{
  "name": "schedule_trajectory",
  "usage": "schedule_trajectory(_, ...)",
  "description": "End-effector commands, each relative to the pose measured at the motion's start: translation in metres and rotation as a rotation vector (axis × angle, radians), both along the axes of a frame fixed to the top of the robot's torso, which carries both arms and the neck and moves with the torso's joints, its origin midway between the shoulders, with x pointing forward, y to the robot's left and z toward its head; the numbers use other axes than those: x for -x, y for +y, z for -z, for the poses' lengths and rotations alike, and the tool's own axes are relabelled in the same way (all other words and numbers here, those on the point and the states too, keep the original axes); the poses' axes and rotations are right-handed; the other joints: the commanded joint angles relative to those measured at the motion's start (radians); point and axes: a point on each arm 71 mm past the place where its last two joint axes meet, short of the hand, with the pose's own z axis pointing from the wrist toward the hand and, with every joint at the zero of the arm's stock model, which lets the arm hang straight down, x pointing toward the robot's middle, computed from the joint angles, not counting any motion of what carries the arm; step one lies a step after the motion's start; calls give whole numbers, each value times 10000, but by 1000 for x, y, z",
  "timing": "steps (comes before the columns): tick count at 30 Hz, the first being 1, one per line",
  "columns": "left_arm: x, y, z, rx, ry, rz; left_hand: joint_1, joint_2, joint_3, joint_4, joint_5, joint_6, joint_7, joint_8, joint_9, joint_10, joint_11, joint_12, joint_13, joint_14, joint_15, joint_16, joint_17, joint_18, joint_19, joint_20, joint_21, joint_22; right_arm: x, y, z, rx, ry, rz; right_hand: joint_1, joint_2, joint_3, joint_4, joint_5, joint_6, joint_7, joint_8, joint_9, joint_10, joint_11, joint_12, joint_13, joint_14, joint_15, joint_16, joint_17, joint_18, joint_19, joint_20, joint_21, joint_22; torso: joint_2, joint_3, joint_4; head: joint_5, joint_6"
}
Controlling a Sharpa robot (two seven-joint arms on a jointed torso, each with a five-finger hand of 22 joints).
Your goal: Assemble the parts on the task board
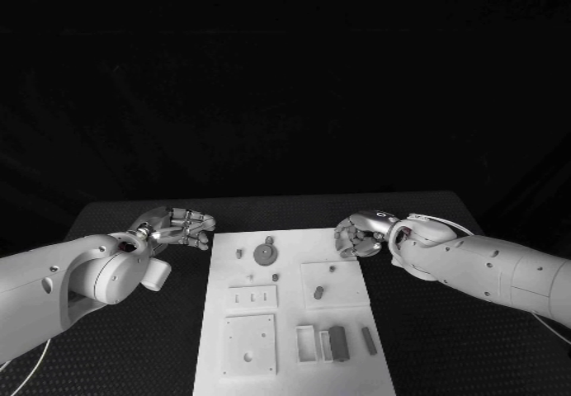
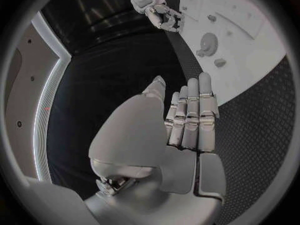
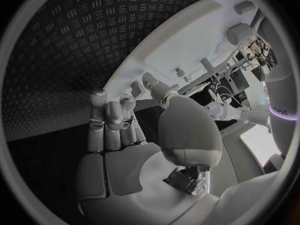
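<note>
The white task board (image 1: pixel 298 246) lies in the middle of the black table. On its far part sit a round grey disc (image 1: pixel 266 253) and a small grey peg (image 1: pixel 239 253). An oval grey piece (image 1: pixel 318 291) lies on a raised square, and two dark bars (image 1: pixel 338 342) lie near the front. My left hand (image 1: pixel 178 227) hovers just off the board's far left corner, fingers straight and side by side (image 2: pixel 190 115), holding nothing. My right hand (image 1: pixel 361 233) hangs at the board's far right edge, empty, with its fingers (image 3: pixel 112 125) loosely curled.
Raised white plates (image 1: pixel 251 333) with slots and holes take up the board's near left. Black ribbed table mat (image 1: pixel 452 346) spreads on both sides of the board. My left forearm (image 1: pixel 59 280) and right forearm (image 1: pixel 500 272) lie over the mat beside the board.
</note>
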Motion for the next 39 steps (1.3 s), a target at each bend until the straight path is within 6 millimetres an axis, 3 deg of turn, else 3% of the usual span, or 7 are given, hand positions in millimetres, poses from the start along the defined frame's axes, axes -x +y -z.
schedule_trajectory(1,0,-3,-1,70,-80,199,-78,6,61,4,11,-13,124,30,13,15,33,-27,12,82,15,-65,12,247,-19,-69,-50,17,1,3,1,50,-6,-229,-12,135,10,-80,21,175,95,72,18,65,-20,71,-14,-124,-130,47,8,522,39,-34,54,183,1,-15,2,-29,-18)
schedule_trajectory(7,0,-2,-1,63,-54,215,-79,5,63,3,11,-15,124,29,13,14,33,-28,12,83,14,-70,16,247,-19,-69,-52,19,1,4,2,41,-4,-249,-20,284,-37,-164,20,364,108,170,51,102,-9,100,-16,-94,-119,85,10,522,65,-44,85,183,-4,-9,7,-14,-37)
schedule_trajectory(17,0,-2,-1,52,-42,202,-84,4,65,4,11,-22,126,26,13,10,35,-32,12,84,15,-77,23,246,-20,-69,-56,22,1,5,3,32,-32,-226,-81,805,-82,-266,20,744,96,351,126,162,-19,147,-23,-42,-126,149,9,522,110,-64,142,184,-3,-5,5,-1,-65)
schedule_trajectory(31,0,-1,-1,21,-53,206,-88,5,70,4,11,-29,129,24,12,6,36,-35,12,86,16,-88,32,246,-20,-69,-60,26,1,4,5,23,-82,-162,-83,1044,-112,-458,20,1017,5,476,206,244,-104,204,-22,26,-203,231,19,522,169,-106,221,189,-10,-8,-2,-11,-84)
schedule_trajectory(39,0,-1,-1,19,-50,203,-88,4,72,2,11,-31,130,23,12,5,37,-36,12,88,16,-94,39,246,-21,-69,-63,29,1,3,5,32,-105,-110,-67,1068,-112,-520,20,1026,-6,475,214,265,-116,216,-22,42,-217,248,21,522,184,-119,240,190,-9,-14,3,-29,-90)
